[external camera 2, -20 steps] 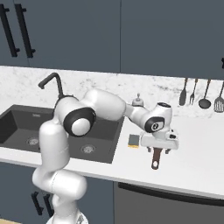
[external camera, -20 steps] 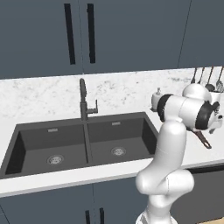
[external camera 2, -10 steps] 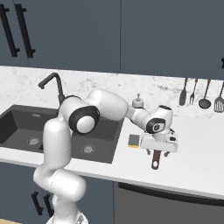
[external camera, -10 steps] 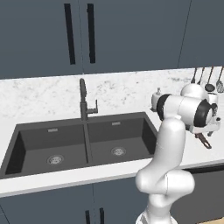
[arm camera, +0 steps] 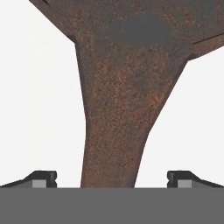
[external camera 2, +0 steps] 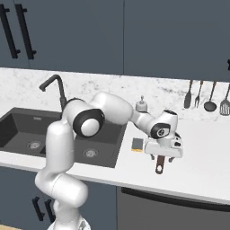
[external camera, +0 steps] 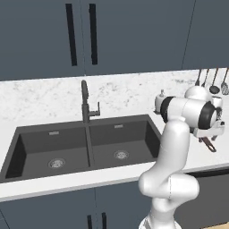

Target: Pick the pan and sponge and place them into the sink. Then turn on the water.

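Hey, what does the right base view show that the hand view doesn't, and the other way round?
Right base view alone: the sponge on the counter beside the sink, the faucet and hanging utensils. Hand view alone: the place where the rusty handle widens into the pan. Shared: the pan and the gripper over it.

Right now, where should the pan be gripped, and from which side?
By its handle, from straight above. The pan lies flat on the counter, and the open gripper already straddles the handle where it narrows, one fingertip on each side.
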Tool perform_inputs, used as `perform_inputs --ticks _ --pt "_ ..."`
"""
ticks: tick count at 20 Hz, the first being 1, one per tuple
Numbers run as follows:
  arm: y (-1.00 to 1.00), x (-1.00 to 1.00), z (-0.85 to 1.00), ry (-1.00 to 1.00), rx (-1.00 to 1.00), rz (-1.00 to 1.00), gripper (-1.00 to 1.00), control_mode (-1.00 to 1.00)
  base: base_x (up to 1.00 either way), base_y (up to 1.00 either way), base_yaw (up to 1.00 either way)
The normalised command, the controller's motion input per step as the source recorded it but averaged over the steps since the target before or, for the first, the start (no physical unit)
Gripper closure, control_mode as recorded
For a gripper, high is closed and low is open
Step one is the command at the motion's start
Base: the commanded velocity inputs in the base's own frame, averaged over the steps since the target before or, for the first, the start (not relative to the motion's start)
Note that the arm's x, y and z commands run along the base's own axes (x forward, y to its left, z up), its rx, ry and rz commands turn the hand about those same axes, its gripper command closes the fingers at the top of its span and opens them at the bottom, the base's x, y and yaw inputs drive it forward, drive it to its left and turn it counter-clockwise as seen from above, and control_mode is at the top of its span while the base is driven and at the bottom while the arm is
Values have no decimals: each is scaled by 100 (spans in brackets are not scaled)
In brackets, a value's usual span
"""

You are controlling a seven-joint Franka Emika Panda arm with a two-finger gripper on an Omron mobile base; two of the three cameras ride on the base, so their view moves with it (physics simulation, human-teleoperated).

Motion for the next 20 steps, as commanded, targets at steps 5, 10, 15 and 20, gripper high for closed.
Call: perform_inputs --ticks 5,10,15,20 --pt "0 0 -13 -3 1 0 -100 -100 0 0 0" --pt "0 6 -15 -1 3 0 -100 -100 0 0 0" --pt "0 5 -19 -1 4 0 100 -100 0 0 0" --pt "0 0 -3 0 1 0 100 -100 0 0 0"
